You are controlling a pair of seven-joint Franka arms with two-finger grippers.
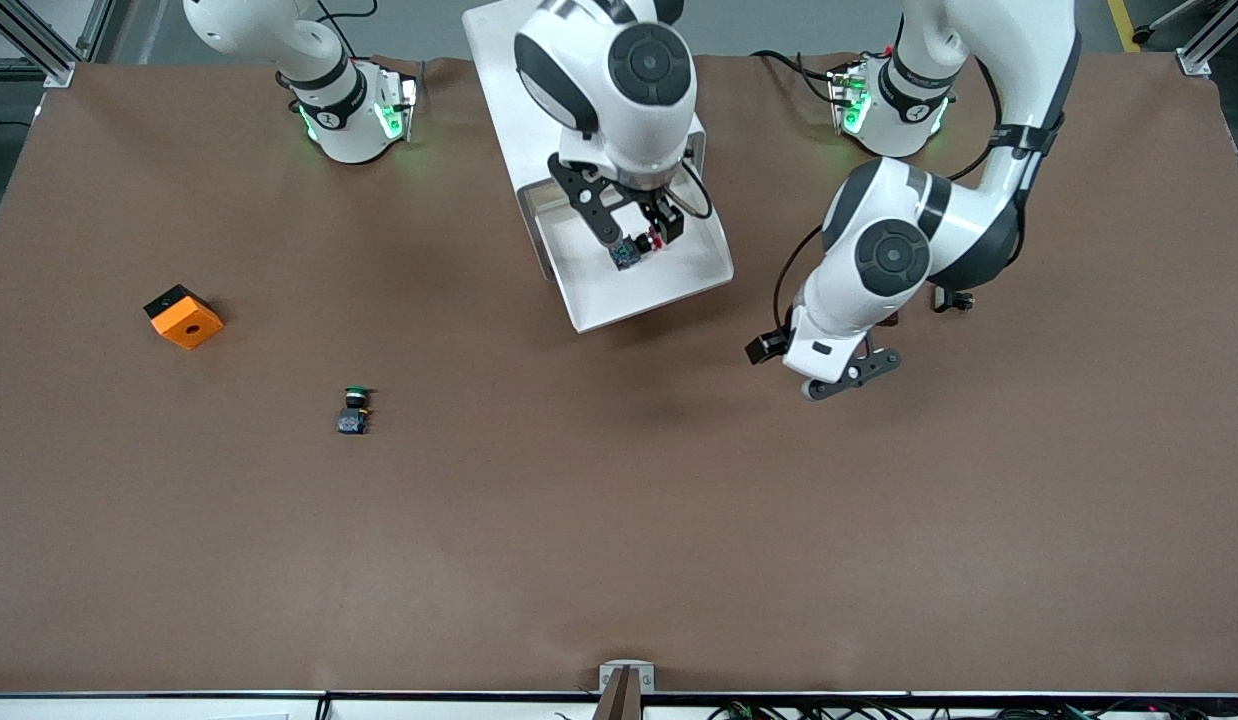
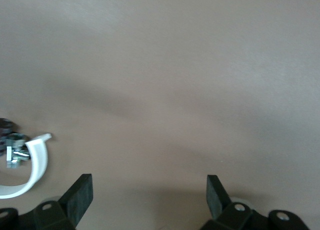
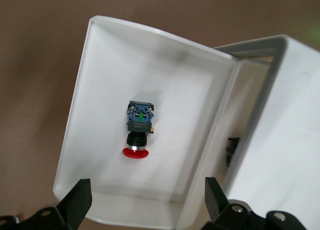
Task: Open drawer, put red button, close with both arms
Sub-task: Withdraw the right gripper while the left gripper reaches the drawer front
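orange block (image 1: 184, 317) and green-capped button (image 1: 354, 410) apart on brown table (image 1: 619, 540)

The red button (image 3: 139, 130), red cap, black middle, blue base, lies on its side in the open white drawer (image 3: 95, 95).

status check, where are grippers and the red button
Right gripper open over open drawer. Red button lying in drawer. Left gripper open, waiting above bare table.
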